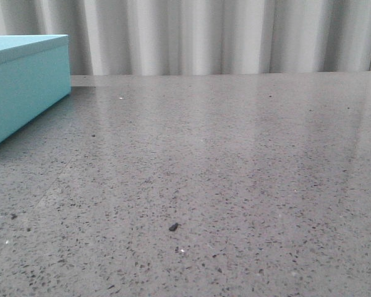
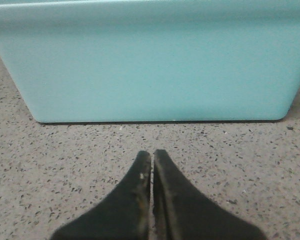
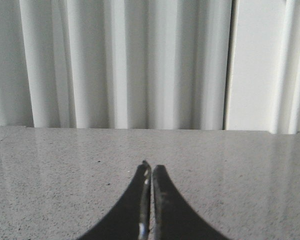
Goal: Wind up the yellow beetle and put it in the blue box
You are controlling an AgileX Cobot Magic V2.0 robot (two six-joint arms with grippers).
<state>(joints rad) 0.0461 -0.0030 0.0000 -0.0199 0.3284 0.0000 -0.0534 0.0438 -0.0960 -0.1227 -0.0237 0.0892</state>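
The blue box, open, stands at the far left of the grey speckled table in the front view. In the left wrist view its long turquoise side fills the upper half of the picture. My left gripper is shut with nothing in it, low over the table and a short way in front of that side. My right gripper is shut too and holds nothing, pointing over bare tabletop toward the curtain. Neither arm appears in the front view. The yellow beetle is out of view.
A pale pleated curtain hangs behind the table's far edge. A small dark speck lies on the tabletop near the front. A white panel stands to one side of the curtain in the right wrist view.
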